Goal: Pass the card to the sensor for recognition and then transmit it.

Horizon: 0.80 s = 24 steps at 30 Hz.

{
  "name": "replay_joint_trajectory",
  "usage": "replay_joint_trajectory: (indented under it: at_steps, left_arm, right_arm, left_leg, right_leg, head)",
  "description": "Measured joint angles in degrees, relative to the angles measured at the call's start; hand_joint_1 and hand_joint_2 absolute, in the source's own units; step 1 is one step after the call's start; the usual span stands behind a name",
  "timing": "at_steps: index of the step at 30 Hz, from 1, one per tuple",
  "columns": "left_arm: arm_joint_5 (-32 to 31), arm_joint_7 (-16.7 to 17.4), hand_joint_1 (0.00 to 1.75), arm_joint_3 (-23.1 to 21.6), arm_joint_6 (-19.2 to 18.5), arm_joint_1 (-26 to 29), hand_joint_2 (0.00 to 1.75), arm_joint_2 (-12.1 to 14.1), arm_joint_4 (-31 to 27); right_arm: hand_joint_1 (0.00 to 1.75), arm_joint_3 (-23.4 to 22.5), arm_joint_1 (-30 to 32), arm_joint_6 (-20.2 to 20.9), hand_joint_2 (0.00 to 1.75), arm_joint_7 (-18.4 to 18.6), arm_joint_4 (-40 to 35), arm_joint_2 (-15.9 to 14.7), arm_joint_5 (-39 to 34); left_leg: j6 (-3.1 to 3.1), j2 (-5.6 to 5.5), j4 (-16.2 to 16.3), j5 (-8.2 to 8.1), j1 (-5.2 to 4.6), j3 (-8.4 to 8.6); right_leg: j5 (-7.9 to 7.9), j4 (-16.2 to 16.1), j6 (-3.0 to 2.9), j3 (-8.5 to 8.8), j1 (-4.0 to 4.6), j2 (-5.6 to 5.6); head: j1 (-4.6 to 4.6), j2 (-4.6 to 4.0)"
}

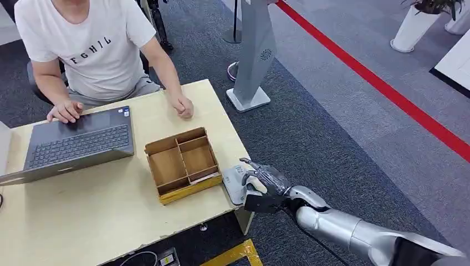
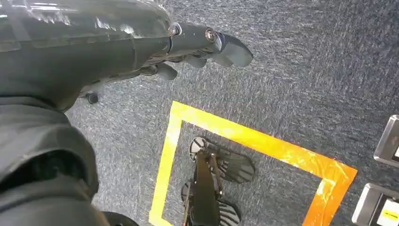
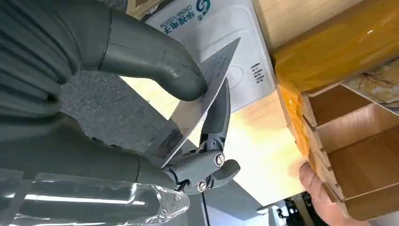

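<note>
Better to keep the card (image 3: 207, 89) flat and low over the reader (image 1: 235, 183), steady till it reads. Right hand (image 1: 265, 180) pinching the card, reaching in at the table's (image 1: 111, 210) near right corner. Left hand (image 2: 202, 47) hanging low, fingers nearly straight, holding nothing. Farther left, a box (image 1: 183, 163).

Silvery grey card (image 3: 197, 106), white sensor (image 3: 226, 42), brown divided box (image 1: 183, 163)
</note>
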Motion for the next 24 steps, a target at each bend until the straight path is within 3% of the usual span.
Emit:
replay_joint_trajectory:
  at_steps: [24]
  left_arm:
    - [-0.24, 0.04, 0.0, -0.02, -1.11, -0.02, 0.0, 0.2, 0.0]
  right_arm:
    - [1.75, -0.28, -2.01, -0.61, 1.75, 0.18, 3.63, 0.57, 0.53]
  left_leg:
    - [0.0, 0.03, 0.0, 0.0, -0.01, 0.03]
  right_leg:
    - [0.01, 0.0, 0.01, 0.01, -0.01, 0.02]
  head:
    - [0.0, -0.02]
